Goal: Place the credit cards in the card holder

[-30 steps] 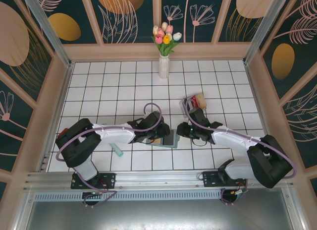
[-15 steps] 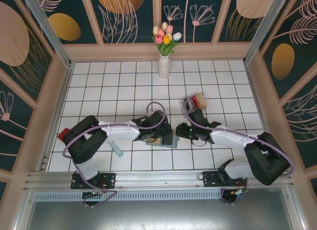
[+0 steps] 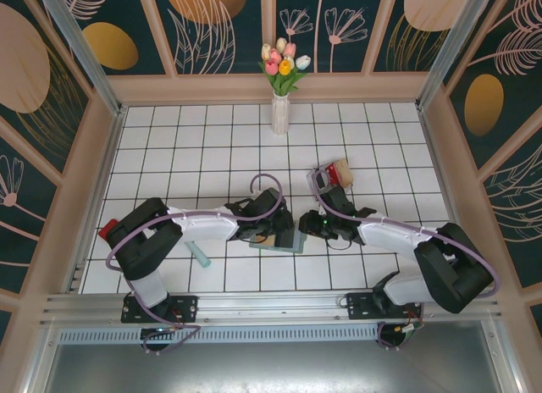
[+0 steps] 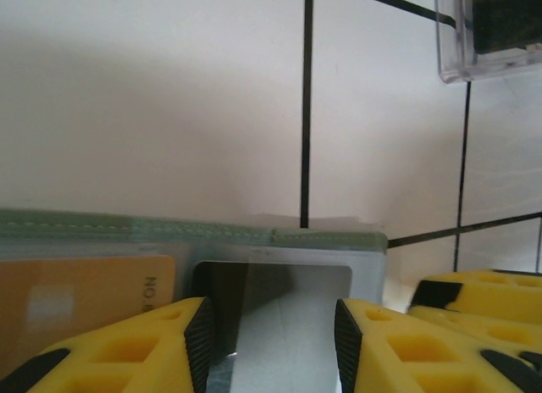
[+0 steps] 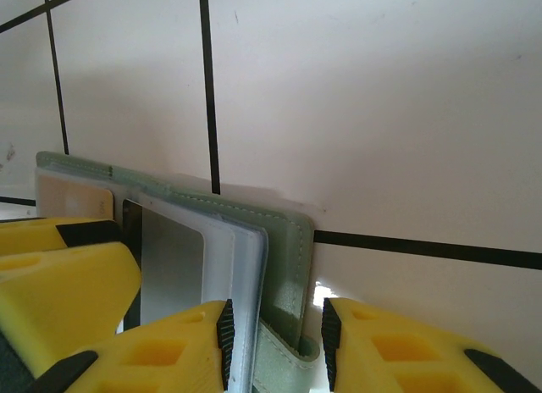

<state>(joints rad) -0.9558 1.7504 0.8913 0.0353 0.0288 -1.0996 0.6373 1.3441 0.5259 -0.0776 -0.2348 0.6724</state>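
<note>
Left arm has edged in toward centre over the last second, still moving. The left fingers (image 4: 144, 342) are part closed, poised over the pale grey card (image 4: 288, 308) at the pocket mouth of the card holder (image 4: 169, 232). The right fingers (image 5: 398, 342) are part open around the holder's folded edge, holder lying on the bench (image 4: 152, 96) between the arms. An orange card (image 4: 76, 300) is already seated alongside. Reads as insertion under way; the grey card isn't fully home yet.
</note>
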